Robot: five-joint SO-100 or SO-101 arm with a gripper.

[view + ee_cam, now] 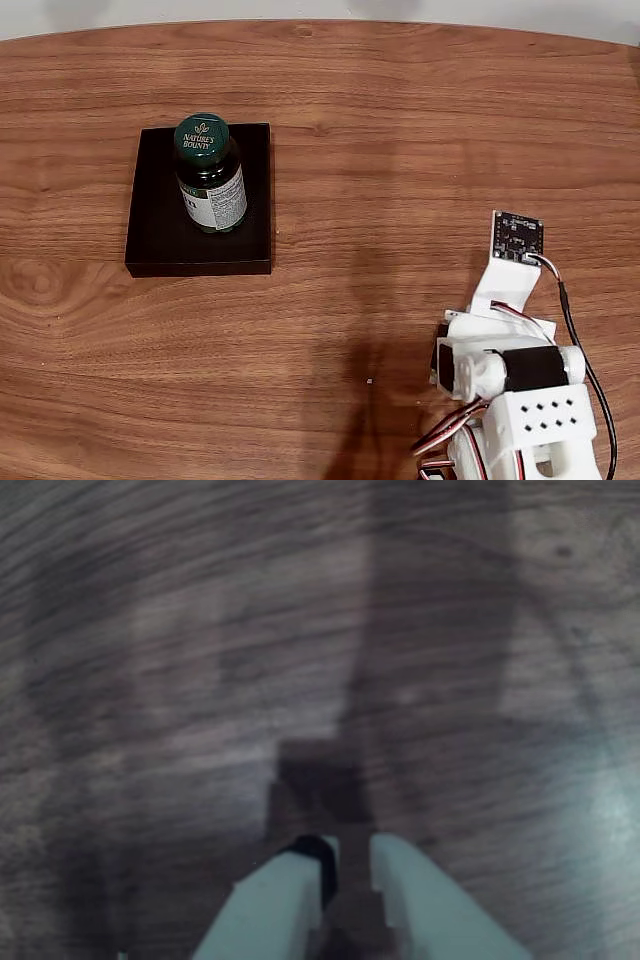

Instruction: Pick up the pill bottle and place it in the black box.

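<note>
wood grain ran across the whole counter in the fixed view. the pill bottle stood upright inside the black box, near the middle of that shallow tray, its dark green cap printed "nature's bounty" and its white label turned toward the right of the view. the box sat on the left half of the counter. the arm, white printed parts with a black motor, was folded low at the bottom right corner, well apart from the box, with a small dark circuit board at its upper end and thin cables trailing beside it. in the wrist view the hand pointed down at bare, blurred wood, its two pale fingers drawn nearly together with only a narrow gap between the tips, and nothing was pinched between them. their shadow fell on the wood just ahead of the tips.
</note>
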